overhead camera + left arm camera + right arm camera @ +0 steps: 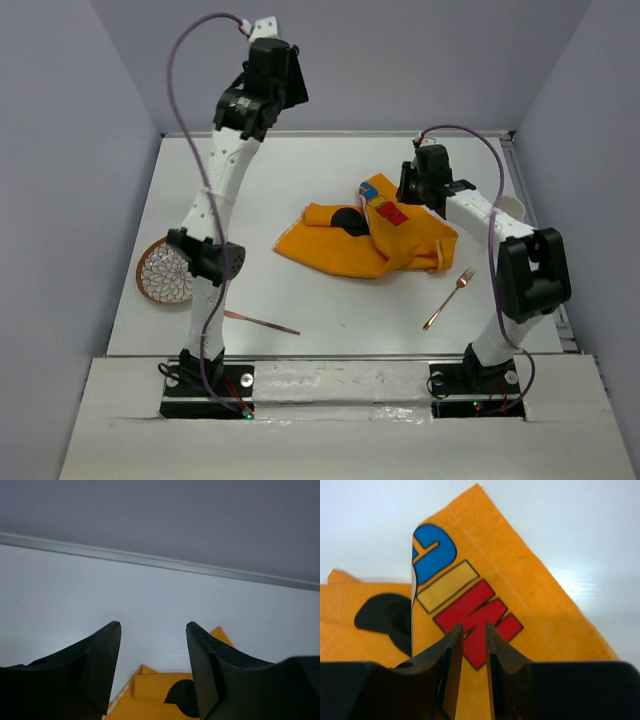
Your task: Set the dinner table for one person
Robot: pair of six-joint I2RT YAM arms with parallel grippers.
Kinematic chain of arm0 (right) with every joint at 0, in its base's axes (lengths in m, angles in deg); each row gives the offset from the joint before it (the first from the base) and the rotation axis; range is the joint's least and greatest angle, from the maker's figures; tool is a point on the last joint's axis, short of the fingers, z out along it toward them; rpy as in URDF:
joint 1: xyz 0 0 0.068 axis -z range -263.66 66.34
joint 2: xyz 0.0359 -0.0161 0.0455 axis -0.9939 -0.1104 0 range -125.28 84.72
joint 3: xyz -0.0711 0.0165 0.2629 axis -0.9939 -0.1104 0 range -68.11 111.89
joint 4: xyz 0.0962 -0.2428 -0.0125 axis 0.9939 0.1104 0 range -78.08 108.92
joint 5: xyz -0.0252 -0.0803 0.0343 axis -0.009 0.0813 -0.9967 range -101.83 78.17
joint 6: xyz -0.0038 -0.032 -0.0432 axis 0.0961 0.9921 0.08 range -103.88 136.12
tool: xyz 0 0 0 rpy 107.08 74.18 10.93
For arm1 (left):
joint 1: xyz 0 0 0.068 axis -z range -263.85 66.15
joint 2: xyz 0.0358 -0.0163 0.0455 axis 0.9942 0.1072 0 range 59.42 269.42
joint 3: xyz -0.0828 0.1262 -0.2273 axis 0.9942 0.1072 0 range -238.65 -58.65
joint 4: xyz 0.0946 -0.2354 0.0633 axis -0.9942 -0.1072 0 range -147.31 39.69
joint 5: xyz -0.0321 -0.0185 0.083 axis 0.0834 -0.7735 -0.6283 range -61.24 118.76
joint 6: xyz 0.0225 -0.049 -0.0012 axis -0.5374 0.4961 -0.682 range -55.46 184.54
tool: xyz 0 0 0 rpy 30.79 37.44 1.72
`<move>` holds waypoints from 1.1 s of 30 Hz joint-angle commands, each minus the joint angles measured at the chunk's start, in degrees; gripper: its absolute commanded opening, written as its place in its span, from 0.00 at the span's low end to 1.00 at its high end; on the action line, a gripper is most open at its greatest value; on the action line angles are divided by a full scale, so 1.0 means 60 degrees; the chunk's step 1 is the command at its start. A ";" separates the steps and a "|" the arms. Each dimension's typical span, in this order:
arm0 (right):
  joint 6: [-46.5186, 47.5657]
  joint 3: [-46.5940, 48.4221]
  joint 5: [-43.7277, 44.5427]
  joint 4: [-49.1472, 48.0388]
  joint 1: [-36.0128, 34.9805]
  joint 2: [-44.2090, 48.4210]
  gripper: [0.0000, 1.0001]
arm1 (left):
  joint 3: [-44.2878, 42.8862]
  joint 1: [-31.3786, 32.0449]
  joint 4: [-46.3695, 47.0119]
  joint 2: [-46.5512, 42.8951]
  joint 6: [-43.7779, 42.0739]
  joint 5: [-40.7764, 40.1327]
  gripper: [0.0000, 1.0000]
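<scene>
Hovering above the crumpled mat (530,595), right gripper (474,626) is poised empty over a fold, probably to spread it flat; left gripper (154,625) hangs high, fingers apart.

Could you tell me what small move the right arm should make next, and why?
Probably draw the right end effector slightly rightward, low over the dinner table. It hovers above the printed flap of the orange mat, which lies crumpled and folded over itself, so it still needs spreading. The left end effector is open and empty.
</scene>
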 commanded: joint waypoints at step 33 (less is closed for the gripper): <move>0.0552 0.8392 0.1492 0.2511 -0.0258 -0.7809 0.42 | 1.6606 0.0918 1.0843 -0.5141 0.1042 0.0343 0.72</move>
